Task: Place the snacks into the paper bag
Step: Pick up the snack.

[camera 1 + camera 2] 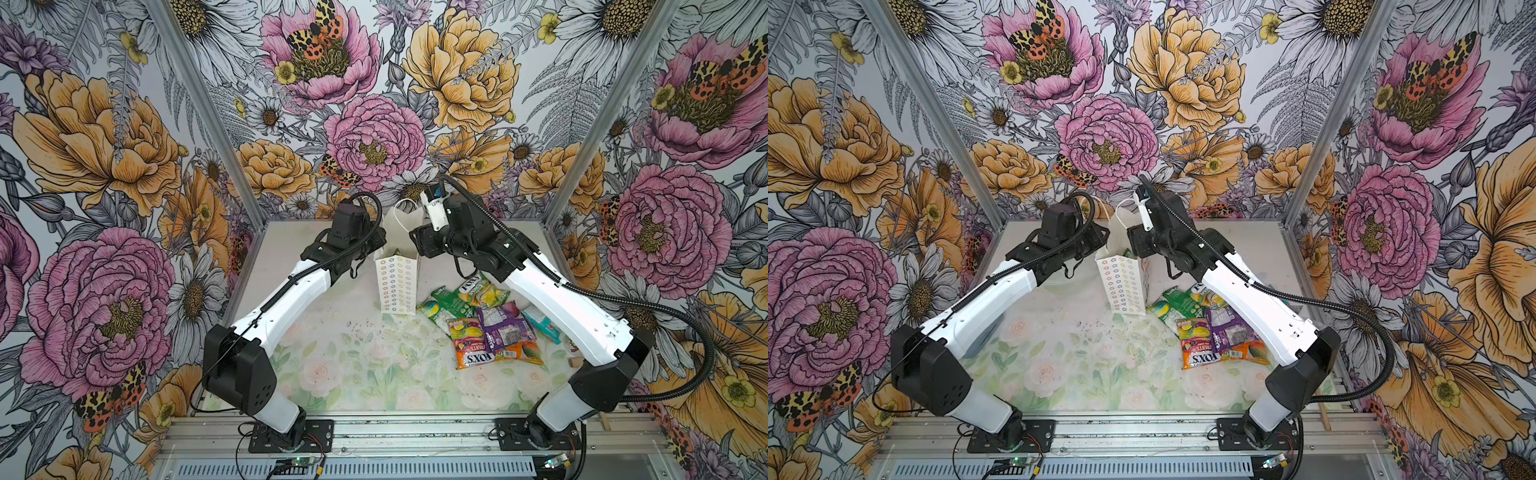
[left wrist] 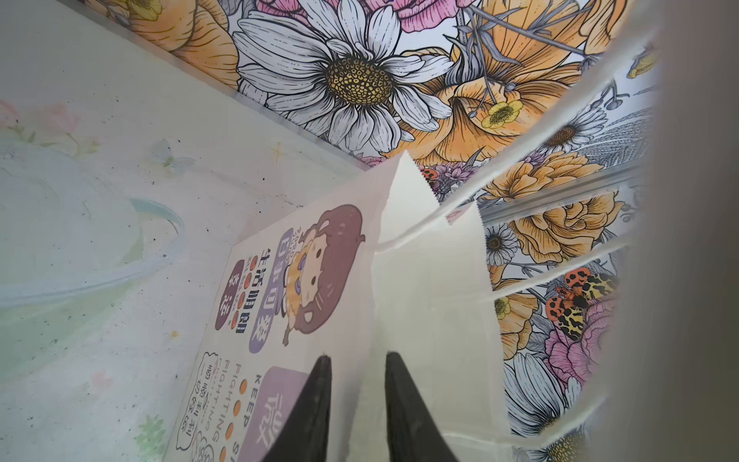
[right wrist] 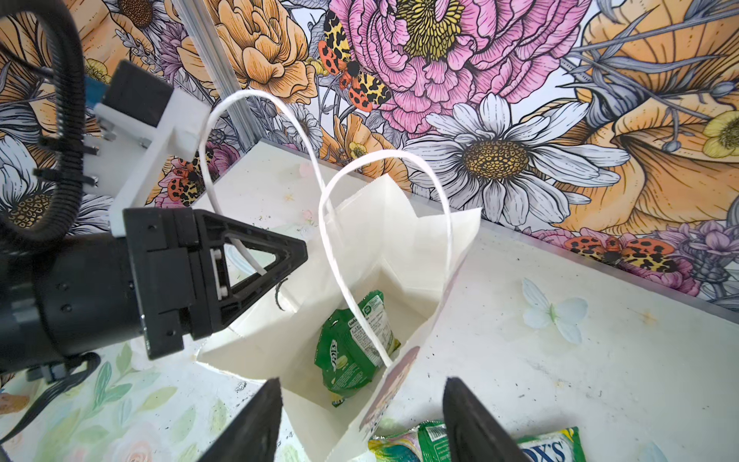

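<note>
The white paper bag (image 1: 395, 286) (image 1: 1123, 286) stands upright at the back middle of the table, its mouth open. One green snack packet (image 3: 352, 352) lies inside it. My left gripper (image 2: 357, 356) (image 3: 296, 264) stands at the bag's rim, jaws slightly apart, one finger on each side of the bag's wall (image 2: 432, 300). My right gripper (image 3: 362, 382) hangs open above the bag's mouth (image 3: 400, 240) with nothing between its fingers. Several other snacks lie in a heap right of the bag: green (image 1: 449, 299), purple (image 1: 498, 328) (image 1: 1229, 328), orange-red (image 1: 478, 353) (image 1: 1204, 357) and teal (image 1: 540, 324).
Nothing lies on the table left of the bag. A small wooden mallet (image 1: 575, 361) is partly hidden behind the right arm. The bag's cord handles (image 3: 280, 120) stick up. Flowered walls close in the back and both sides.
</note>
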Action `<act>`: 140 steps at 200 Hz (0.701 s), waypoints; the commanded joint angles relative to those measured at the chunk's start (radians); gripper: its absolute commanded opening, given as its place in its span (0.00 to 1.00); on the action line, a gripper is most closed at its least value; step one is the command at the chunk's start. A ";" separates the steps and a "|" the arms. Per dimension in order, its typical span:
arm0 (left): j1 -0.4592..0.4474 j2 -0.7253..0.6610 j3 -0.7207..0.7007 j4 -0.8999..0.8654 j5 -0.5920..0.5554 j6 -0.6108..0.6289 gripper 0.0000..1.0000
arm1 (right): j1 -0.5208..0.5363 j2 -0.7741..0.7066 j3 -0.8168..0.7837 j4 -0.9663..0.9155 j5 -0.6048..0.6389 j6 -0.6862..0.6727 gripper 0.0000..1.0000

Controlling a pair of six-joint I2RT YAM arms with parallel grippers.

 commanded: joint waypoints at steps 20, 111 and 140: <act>0.016 -0.004 0.009 0.009 -0.037 0.020 0.26 | -0.007 -0.042 -0.009 0.006 -0.006 0.015 0.66; 0.007 0.006 0.001 0.017 -0.026 0.022 0.23 | -0.011 -0.043 -0.013 0.006 -0.010 0.014 0.66; 0.002 0.012 0.003 0.017 -0.016 0.027 0.23 | -0.012 -0.042 -0.014 0.006 -0.014 0.015 0.66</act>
